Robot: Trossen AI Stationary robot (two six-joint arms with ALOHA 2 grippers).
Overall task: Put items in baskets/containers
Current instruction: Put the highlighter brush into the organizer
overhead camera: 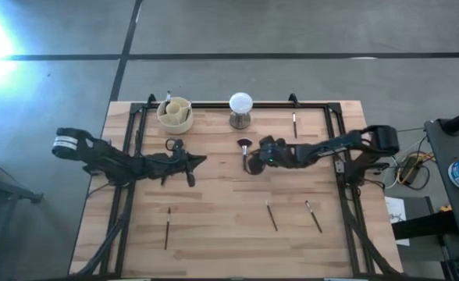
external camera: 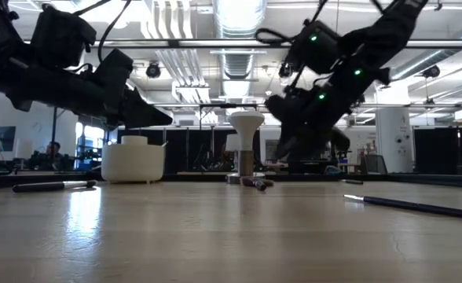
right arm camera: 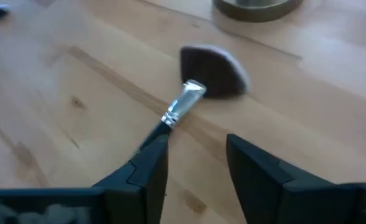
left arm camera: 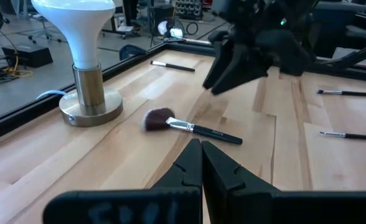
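Both arms are matte black with angular tapered fingers (right arm camera: 147, 167), green indicator lights, and a white-labelled left elbow.

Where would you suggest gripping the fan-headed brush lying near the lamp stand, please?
Probably on the dark handle just behind the silver ferrule of the fan brush, coming down from above with the fingers across its length. It lies flat on the table, and the bristles would splay. The open right gripper sits over the handle already.

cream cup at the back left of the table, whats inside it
The cream cup shows inner dividers from above and two thin brushes sticking up at its rim. The bottom of its compartments is in shadow, so anything lower cannot be seen.
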